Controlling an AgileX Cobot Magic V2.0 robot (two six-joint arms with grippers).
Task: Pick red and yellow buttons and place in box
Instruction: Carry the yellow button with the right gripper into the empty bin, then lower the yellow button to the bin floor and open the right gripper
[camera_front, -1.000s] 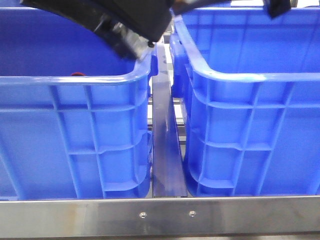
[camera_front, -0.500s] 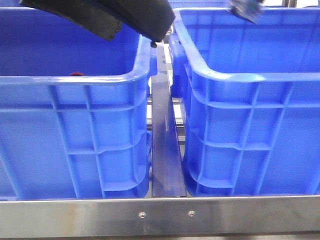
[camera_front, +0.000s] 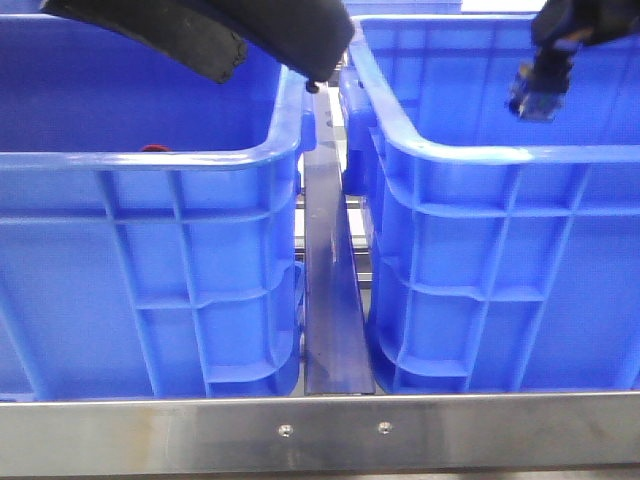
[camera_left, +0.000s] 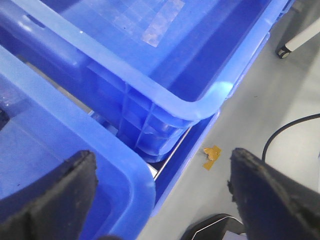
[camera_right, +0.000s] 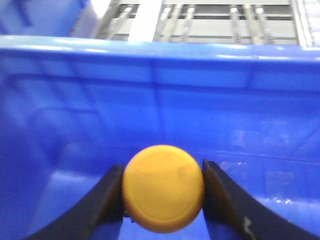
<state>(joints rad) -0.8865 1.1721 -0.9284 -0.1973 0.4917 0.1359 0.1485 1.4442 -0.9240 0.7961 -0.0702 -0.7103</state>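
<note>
Blue plastic fills the scene: two ribbed crates stand side by side on a steel-edged frame (camera_front: 330, 430), a narrow gap between them. Over the left crate (camera_front: 150, 160), at 11 o'clock, the left gripper (camera_left: 160, 195) hangs above the inner corner, jaws spread wide, holding nothing. A sliver of red (camera_front: 152, 149) shows just behind that crate's near rim. At 1 o'clock the right gripper (camera_right: 162, 192) reaches down inside the right crate (camera_front: 500, 155), jaws clenched on the yellow button (camera_right: 163, 188), its domed cap facing the wrist camera.
</note>
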